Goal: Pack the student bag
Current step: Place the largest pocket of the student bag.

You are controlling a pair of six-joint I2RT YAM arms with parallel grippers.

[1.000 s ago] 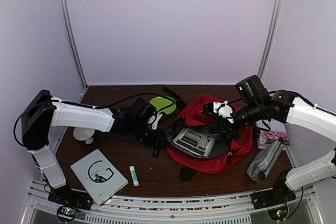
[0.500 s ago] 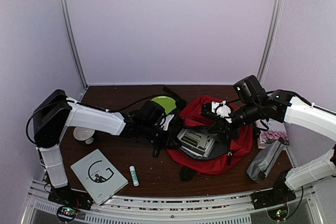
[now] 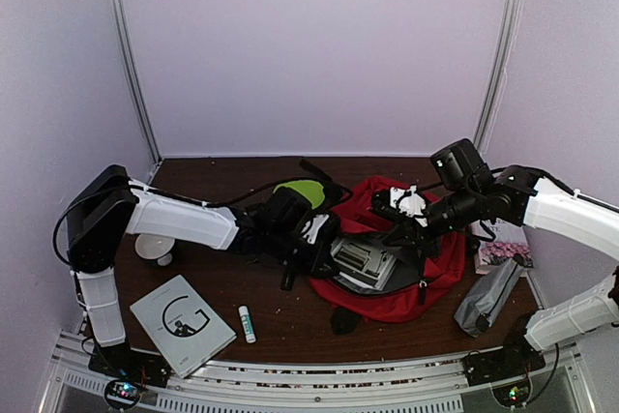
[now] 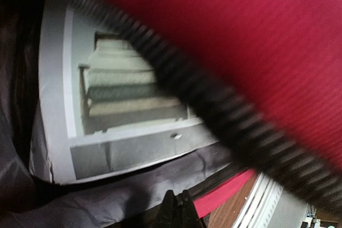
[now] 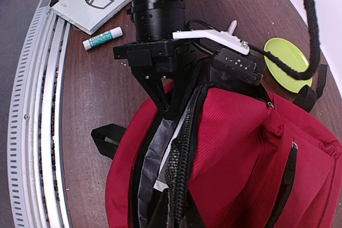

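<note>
- A bold black mark shaped like a capital "G" fills the cover of the white booklet (image 3: 182, 323), lying at seven o'clock on the table; the finer print beside it is too small to read.
- The glue stick (image 3: 248, 323), at six o'clock, wears a green-and-white label whose lettering is illegible.
- The grey book (image 3: 360, 260) inside the student bag (image 3: 406, 299) shows only a picture, no legible words.
</note>
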